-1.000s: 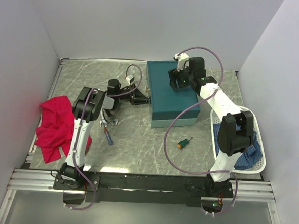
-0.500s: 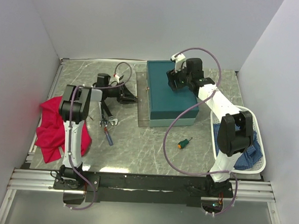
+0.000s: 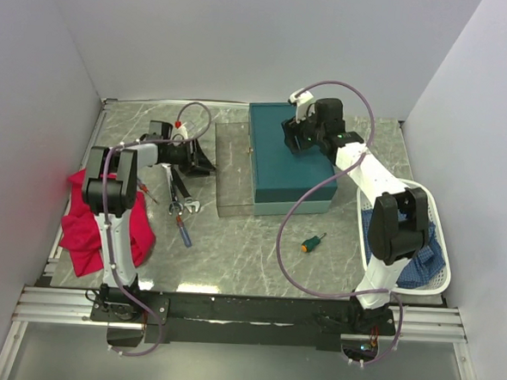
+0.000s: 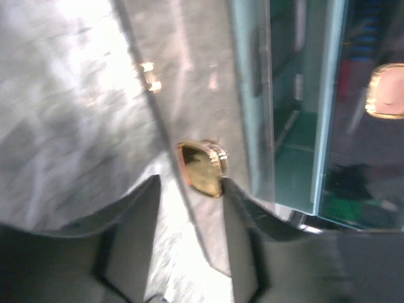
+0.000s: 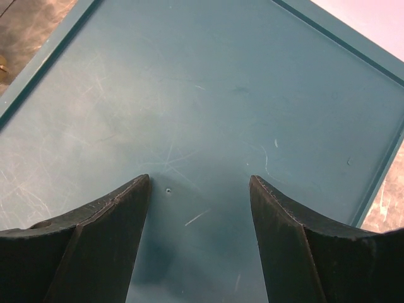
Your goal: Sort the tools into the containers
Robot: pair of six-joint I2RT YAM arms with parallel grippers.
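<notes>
Teal box (image 3: pixel 281 181): stands at the far edge of the bench (image 3: pixel 249 259), right of the middle; in the right wrist view (image 5: pixel 202 88) shows only its own scratched teal surface with a raised border

Clear drawer (image 3: pixel 234 176): pulled out from the box's left side toward the bench's left edge, marble showing through; carries a gold latch (image 4: pixel 201 168) on the free edge

Left tool (image 3: pixel 209 164): reaches in from the left to the drawer's free edge; fingers (image 4: pixel 136 221) partly apart, the gap wider than the latch, with drawer edge and latch at its mouth; cannot tell whether either finger touches them

Right tool (image 3: pixel 295 139): hovers over the far part of the box; fingers (image 5: pixel 107 233) wide apart, teal surface showing in the gap

White basket (image 3: pixel 443 253): sits along the bench's right edge, toward the near right corner; holds blue mesh fabric (image 3: pixel 423 265) bunched at its near end; partly hidden by the right arm

Stubby orange-and-green screwdriver (image 3: pixel 312 243): lies on the bench off the box's near right corner, outside both containers

Tool cluster (image 3: pixel 181 198): metal hand tools lying left of the drawer, outside both containers; too small to name each

Red-and-blue-handled screwdriver (image 3: pixel 183 230): lies just nearward of the cluster

Red cloth (image 3: pixel 84 218): crumpled at the bench's left edge
</notes>
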